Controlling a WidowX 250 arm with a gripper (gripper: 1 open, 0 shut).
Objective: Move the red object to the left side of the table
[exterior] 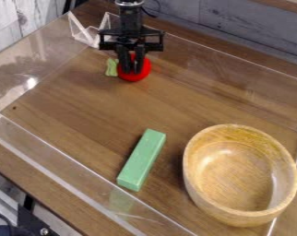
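Beneath my gripper [131, 64] spreads the table [200, 97], a wood-grain top fenced by low clear acrylic walls. Well off from the fingers, toward the near right corner, sits the wooden bowl [241, 173], the biggest loose thing on the surface. Between that bowl and the gripper, though nearer the bowl, lies the green rectangular block [141, 159], flat and clear of any path I would take. Just beyond the gripper, at the far wall, a small clear acrylic stand [87, 33] leans by the corner.

Smallest is the red object [134, 68], a round toy fruit with a bit of green leaf showing on its left. It sits directly under the gripper, whose fingers point straight down and are closed narrower than it, not around its sides; I read that as no grip on the fruit, which rests on the wood.

My worry is the roundness: a pinch off centre could squirt it out on the lift, and it would roll. Carrying it low risks clipping the wall or that stand.
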